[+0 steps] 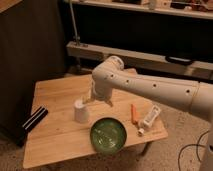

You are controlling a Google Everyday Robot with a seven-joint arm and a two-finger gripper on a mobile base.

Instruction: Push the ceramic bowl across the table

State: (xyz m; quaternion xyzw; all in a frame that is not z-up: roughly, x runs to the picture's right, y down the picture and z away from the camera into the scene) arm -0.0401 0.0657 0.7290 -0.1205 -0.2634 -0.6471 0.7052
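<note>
1. The small square table of light wooden planks (55, 142) is standing in the middle of the scene on a speckled floor.
2. The round, shallow, glossy green ceramic bowl with pale streaks inside (108, 135) is sitting upright close to the table's near edge, a bit right of centre. Nothing is touching it.
3. The big white robot arm (155, 89) is reaching in from the right and bending over the middle of the table. The end effector (98, 101) is hanging down under that bend, just beyond the bowl on its far side and clearly apart from it.
4. The end effector is apart.
5. A small white upturned cup (81, 111) is standing just left of the end effector, and I can't tell if the two are touching. It's sitting to the far left of the bowl, near it but with a gap between them.
6. On the right side of the table, a thin orange stick-shaped thing (133, 112) and a white bottle lying on its side (150, 117) are resting next to each other.
7. A flat black bar with a pale stripe (32, 122) is lying at the table's left edge.
8. A long white shelf (150, 56) is running along the far side, behind everything.
</note>
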